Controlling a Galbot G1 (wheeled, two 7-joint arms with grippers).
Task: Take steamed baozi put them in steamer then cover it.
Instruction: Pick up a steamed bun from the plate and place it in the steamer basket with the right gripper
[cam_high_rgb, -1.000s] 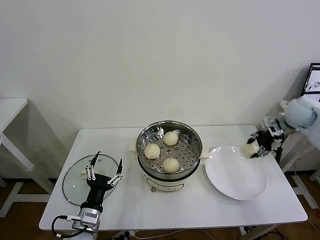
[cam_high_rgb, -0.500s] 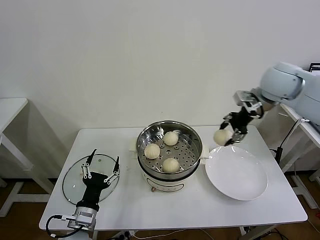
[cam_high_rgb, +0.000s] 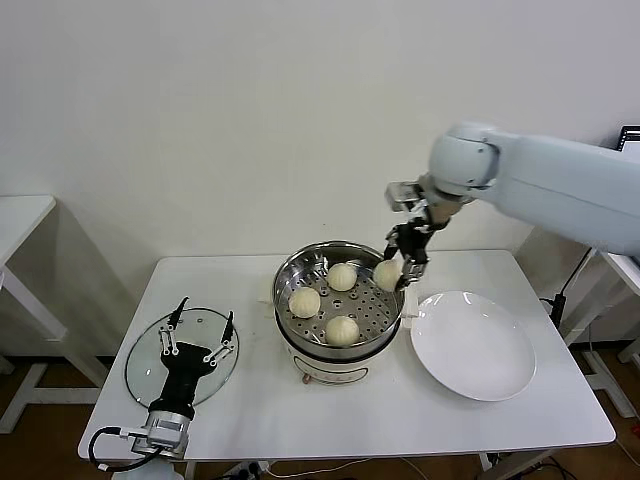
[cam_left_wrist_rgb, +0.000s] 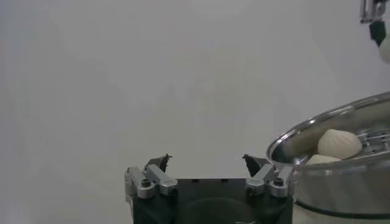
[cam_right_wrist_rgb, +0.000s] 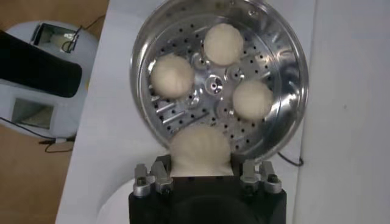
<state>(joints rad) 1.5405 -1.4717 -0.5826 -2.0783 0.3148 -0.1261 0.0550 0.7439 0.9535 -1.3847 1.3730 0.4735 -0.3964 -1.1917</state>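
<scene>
Right gripper (cam_high_rgb: 396, 262), jaws pinching the fourth steamed baozi (cam_high_rgb: 387, 274), has carried it from the white plate (cam_high_rgb: 473, 345) to the steamer (cam_high_rgb: 339, 292) rim, three already inside; release pending; left gripper (cam_high_rgb: 199, 336) spread above glass lid (cam_high_rgb: 150, 350).

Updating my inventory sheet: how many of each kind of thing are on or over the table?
Baozi: 4, three in the steamer, one in the right gripper
Steamer: 1
Plate: 1
Glass lid: 1
Total: 7
</scene>
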